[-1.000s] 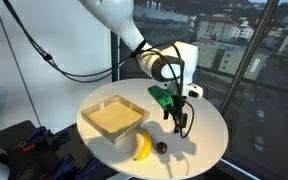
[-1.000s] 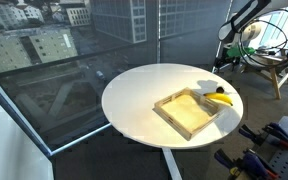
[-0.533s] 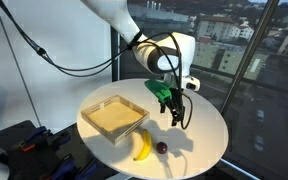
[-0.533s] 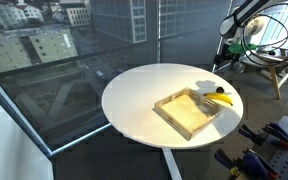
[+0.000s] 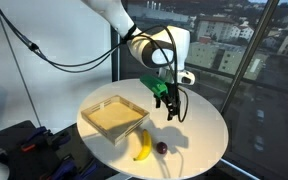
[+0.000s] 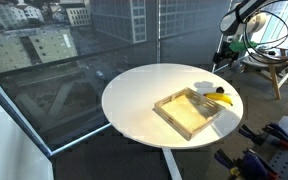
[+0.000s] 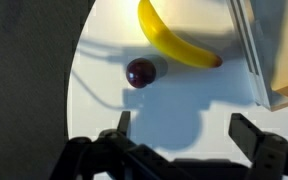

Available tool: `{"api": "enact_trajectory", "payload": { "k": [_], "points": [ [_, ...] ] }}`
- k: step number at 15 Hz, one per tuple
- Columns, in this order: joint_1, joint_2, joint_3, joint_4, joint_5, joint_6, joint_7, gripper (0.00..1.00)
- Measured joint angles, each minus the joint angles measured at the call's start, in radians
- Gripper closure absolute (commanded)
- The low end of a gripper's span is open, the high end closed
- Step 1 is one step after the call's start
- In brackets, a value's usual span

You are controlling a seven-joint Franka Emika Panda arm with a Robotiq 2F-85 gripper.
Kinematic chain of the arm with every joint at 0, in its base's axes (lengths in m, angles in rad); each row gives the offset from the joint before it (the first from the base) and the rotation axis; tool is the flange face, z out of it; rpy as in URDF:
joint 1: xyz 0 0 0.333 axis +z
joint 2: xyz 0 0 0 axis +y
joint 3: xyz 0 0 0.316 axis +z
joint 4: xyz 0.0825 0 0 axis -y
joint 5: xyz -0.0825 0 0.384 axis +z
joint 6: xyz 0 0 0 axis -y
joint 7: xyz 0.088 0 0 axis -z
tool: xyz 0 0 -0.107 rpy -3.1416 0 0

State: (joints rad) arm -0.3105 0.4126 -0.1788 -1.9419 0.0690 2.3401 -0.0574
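Rising hand (image 5: 173,113), higher above plum (image 5: 161,147)

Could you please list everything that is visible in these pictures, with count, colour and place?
table: one, white, round, beside the windows.
tray: one, light wood, shallow, on the table.
banana: one, yellow, on the table beside the tray.
round fruit: one, dark red, on the table near the banana, not touching it.
cable: black, hanging from the arm.
arm: one, white, reaching over the table.
gripper: one, black, open, empty, above the table near the fruit.
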Motion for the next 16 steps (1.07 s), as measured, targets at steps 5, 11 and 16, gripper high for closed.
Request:
{"api": "enact_trajectory", "payload": {
  "k": [5,11,16],
  "points": [
    [0.006,-0.031,0.003,-0.024,0.0,0.0,-0.015,0.0],
    [0.015,-0.068,0.004,-0.049,0.0,0.0,-0.027,0.0],
    [0.027,-0.11,0.004,-0.073,0.0,-0.017,-0.031,0.0]
  ]
}}
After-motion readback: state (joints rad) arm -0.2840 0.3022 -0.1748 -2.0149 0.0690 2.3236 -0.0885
